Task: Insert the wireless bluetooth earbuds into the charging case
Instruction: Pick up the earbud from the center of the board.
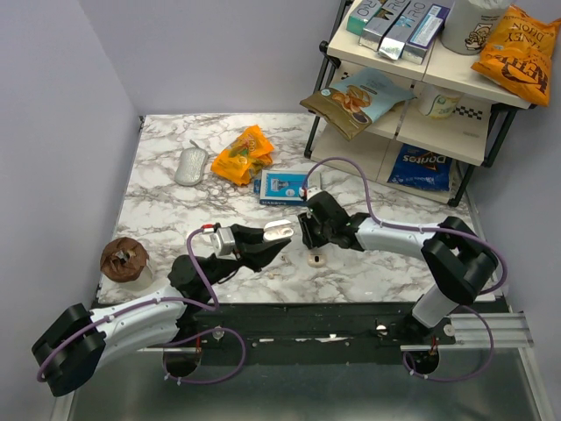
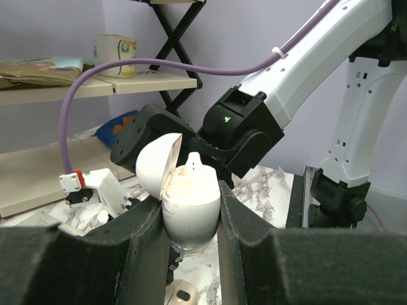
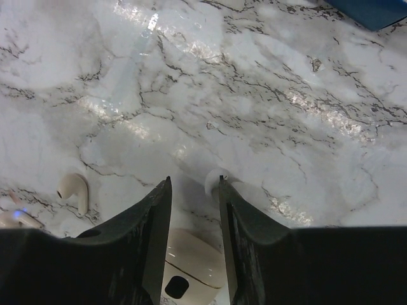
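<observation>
left gripper [image 2: 189, 206] clamps charging case [image 2: 191, 225]; right gripper [image 3: 194, 190] half open, just above the table.

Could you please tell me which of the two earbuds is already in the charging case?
The earbud poking up from the charging case in the left jaws; the other earbud lies on the marble table.

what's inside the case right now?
The lid is open. One earbud pokes out of the case, which the left gripper holds. Whether it is fully seated can't be seen. The rim and lid cover the rest of the inside.
</observation>
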Controlling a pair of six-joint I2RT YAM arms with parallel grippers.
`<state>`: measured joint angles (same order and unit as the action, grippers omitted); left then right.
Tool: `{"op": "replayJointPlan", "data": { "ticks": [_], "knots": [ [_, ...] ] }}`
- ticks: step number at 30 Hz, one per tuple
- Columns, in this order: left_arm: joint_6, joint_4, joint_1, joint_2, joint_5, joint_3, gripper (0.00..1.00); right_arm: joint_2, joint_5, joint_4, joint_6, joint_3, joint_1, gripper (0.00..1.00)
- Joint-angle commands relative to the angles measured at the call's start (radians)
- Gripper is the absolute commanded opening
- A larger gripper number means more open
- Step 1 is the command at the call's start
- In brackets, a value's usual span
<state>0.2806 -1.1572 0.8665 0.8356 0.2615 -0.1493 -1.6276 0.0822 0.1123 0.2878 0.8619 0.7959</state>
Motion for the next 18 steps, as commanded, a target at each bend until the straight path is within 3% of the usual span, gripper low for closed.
{"op": "replayJointPlan", "data": {
  "ticks": [1,18],
  "knots": [
    [-0.014,-0.032,0.008,0.002,-0.015,0.002,0.0,-0.026,-0.001,0.0,0.002,0.019,-0.017,0.45],
    [-0.015,-0.029,0.009,0.005,-0.016,0.002,0.0,-0.018,0.034,0.0,0.013,0.005,-0.046,0.33]
  ]
}}
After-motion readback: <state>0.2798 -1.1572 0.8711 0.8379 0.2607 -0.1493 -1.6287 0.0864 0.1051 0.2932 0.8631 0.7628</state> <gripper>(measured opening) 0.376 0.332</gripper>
